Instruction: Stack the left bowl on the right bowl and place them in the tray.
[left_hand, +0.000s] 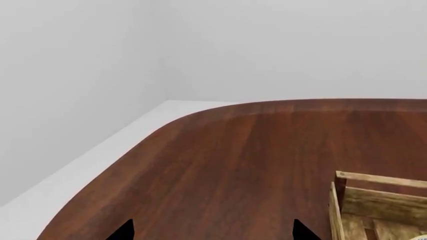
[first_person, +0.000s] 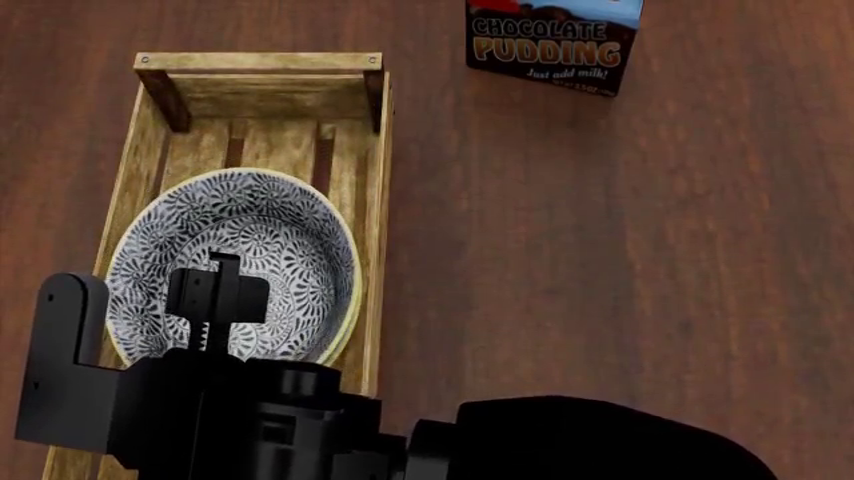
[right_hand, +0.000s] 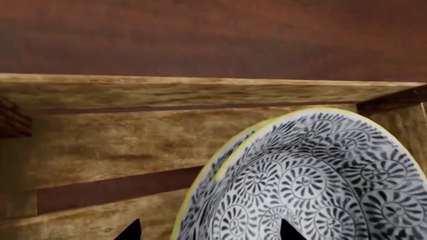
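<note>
A blue-and-white patterned bowl (first_person: 254, 240) with a yellow rim lies inside the light-wood tray (first_person: 254, 62). In the right wrist view the bowl (right_hand: 320, 180) shows two rim lines, one nested inside the other, next to the tray wall (right_hand: 167, 92). My right gripper (right_hand: 208, 231) is open above the bowl, with the rim between its spread fingertips. In the head view this gripper (first_person: 218, 300) hangs over the bowl's near half. My left gripper (left_hand: 212, 231) is open over bare table, and a corner of the tray (left_hand: 373, 200) is beside it.
A dark chocolate pudding box (first_person: 554, 40) stands on the wooden table (first_person: 601, 250) beyond the tray, to the right. The table's rounded edge (left_hand: 200, 112) and a pale floor or wall show in the left wrist view.
</note>
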